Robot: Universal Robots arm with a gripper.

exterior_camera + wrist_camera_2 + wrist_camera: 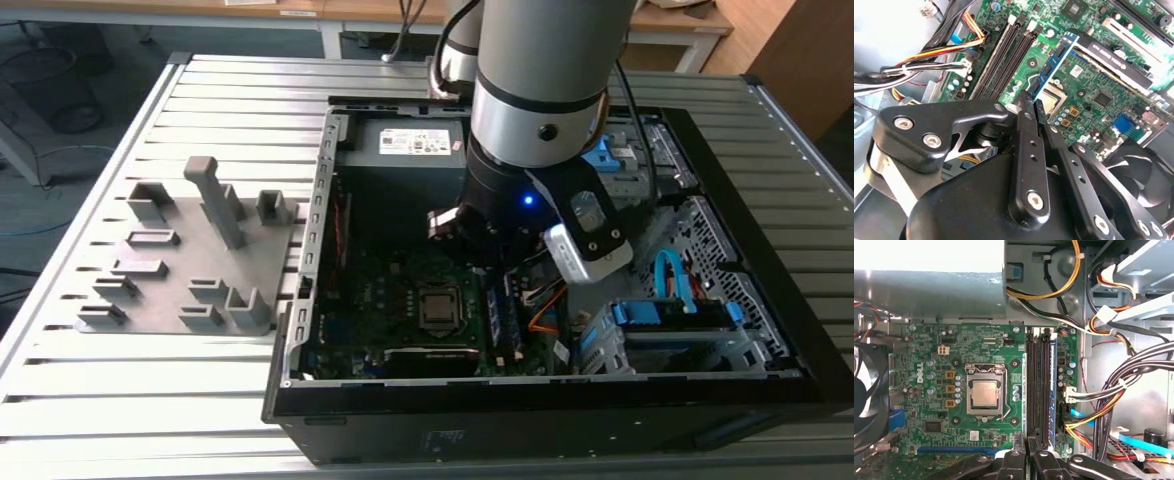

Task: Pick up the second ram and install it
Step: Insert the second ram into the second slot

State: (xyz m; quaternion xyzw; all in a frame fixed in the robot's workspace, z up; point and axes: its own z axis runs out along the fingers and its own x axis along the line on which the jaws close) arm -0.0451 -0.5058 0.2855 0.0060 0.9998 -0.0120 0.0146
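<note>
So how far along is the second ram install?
Pickup looks done: the gripper is closed on the second ram. In hand: the stick is held edge-on along the slot beside the processor socket, inside the computer case. Left: I cannot tell whether it is pressed fully home.

One open computer case (694,390), one motherboard (929,390), one processor (985,395) (socketed), one grey holder tray (147,300)
</note>
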